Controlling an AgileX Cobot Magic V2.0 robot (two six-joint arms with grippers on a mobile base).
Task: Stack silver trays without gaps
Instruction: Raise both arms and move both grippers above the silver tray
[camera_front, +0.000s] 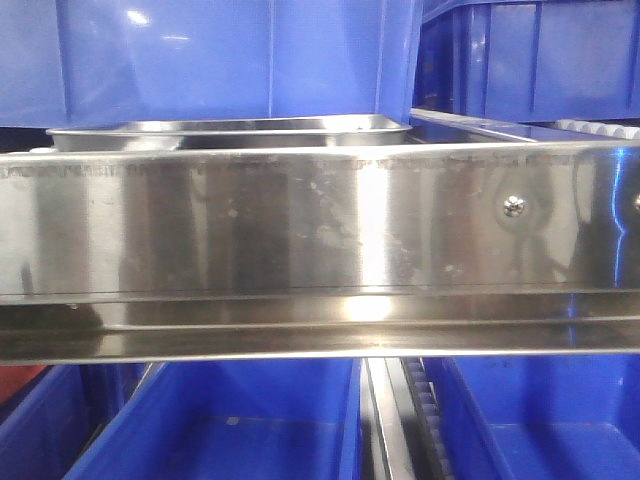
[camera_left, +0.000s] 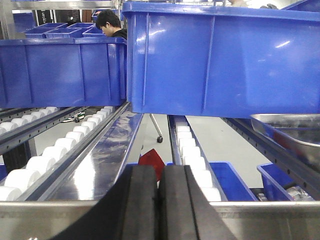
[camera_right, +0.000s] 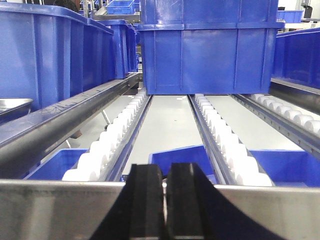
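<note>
A silver tray (camera_front: 230, 130) is sitting level between the long steel rail (camera_front: 320, 230) and a blue bin (camera_front: 200, 60). It is showing its rolled rim, rounded corners and shiny sloping wall. Whether another tray is nesting inside cannot be told.

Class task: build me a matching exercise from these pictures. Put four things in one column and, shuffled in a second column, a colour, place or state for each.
Things:
1. silver tray
2. left hand
3. rollers
4. screw

Descriptions:
A. white, lined up in rows
B. set in the face of the steel rail
C. shut, holding nothing
D. lying just behind the rail

Pairs: 1-D, 2-C, 3-A, 4-B
</note>
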